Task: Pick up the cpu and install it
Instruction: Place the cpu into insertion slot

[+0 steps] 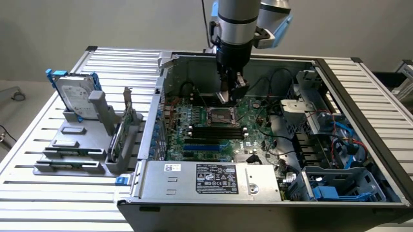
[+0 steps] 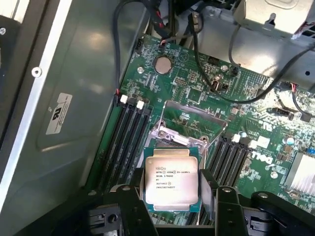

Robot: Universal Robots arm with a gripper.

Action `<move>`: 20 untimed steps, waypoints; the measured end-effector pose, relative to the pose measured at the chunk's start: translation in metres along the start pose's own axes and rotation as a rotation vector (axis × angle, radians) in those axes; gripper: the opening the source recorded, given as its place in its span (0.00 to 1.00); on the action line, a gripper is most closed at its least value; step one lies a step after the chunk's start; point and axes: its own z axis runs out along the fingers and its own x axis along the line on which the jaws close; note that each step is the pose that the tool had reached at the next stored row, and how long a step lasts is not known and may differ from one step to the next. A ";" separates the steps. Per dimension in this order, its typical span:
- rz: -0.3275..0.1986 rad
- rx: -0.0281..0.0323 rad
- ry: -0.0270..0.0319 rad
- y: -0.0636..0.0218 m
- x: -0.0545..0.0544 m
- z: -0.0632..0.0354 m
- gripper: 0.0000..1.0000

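The cpu [image 2: 171,179], a flat square chip with a printed silver top and a thin green rim, sits between my black fingers [image 2: 132,196], one on each of two opposite edges. My gripper [image 2: 171,192] is shut on it. Just beyond the chip lies the metal-framed socket [image 2: 189,123] on the green motherboard, its frame lifted open. In the exterior view the gripper [image 1: 227,96] hangs inside the open computer case, a little above the socket [image 1: 223,115], with the cpu [image 1: 224,97] showing as a silver piece at its tip.
Dark memory slots [image 2: 125,137] flank the socket on both sides. Black cables [image 2: 216,73] cross the board behind it. A power supply [image 1: 213,179] fills the case's near side. A hard drive with blue brackets [image 1: 74,94] stands on a grey rack at the exterior view's left.
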 end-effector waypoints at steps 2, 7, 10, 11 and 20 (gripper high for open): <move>0.033 -0.0009 -0.0021 -0.0001 0.000 0.0008 0.55; 0.112 -0.0027 -0.0070 -0.0002 0.000 0.0027 0.55; 0.162 -0.0027 -0.0098 -0.0003 0.000 0.0046 0.55; 0.178 -0.0019 -0.0105 -0.0004 0.000 0.0051 0.55; 0.282 0.0215 -0.0115 -0.0015 0.000 0.0088 0.55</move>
